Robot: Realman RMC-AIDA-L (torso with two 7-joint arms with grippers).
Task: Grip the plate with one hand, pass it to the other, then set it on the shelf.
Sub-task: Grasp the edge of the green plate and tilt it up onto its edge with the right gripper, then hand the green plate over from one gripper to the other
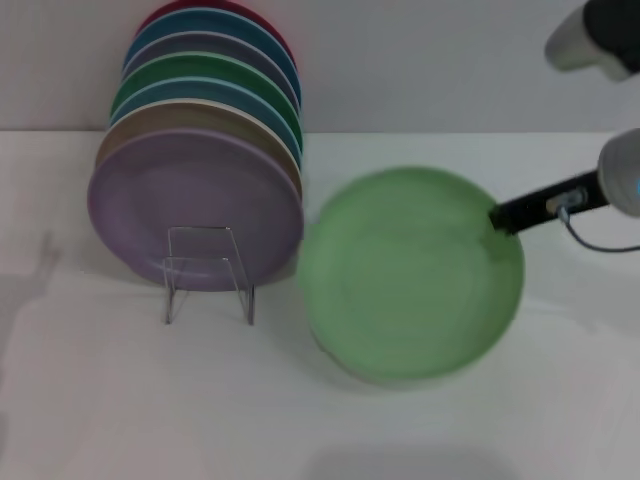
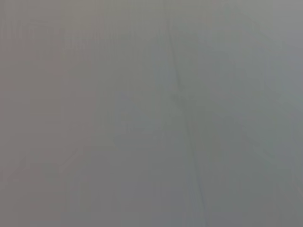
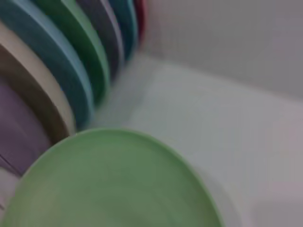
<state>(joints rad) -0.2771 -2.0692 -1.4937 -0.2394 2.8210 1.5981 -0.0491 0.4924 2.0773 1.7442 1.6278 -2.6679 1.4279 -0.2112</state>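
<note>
Nearest the robot's body, bare white table (image 1: 120, 420), with a faint shadow along its front edge. Just beyond, to the right of centre, the pale green plate (image 1: 410, 275), tilted and lifted a little off the table, a shadow under its near rim. Clamped at its far right rim by the right gripper (image 1: 497, 218), slim and black, fingers closed on the plate's edge; behind it the grey-white wrist with a blue glow at the right border. From the right wrist view, the same plate (image 3: 113, 184) filling the near part, its rim curving across, the row of standing plates (image 3: 61, 80) behind it.

Left of the green plate and apart from it, a small metal wire rack (image 1: 208, 272) on the table, its square front loop standing upright. Leaning in it, a lavender plate (image 1: 195, 205) at the front, then a tan one, then blue, dark green, grey-purple, blue and red ones stacked behind, toward the grey wall (image 1: 420, 60).

At the top right corner, more of the grey right arm (image 1: 600, 40). Left gripper nowhere to be seen; left wrist view only flat grey, nothing to make out.
</note>
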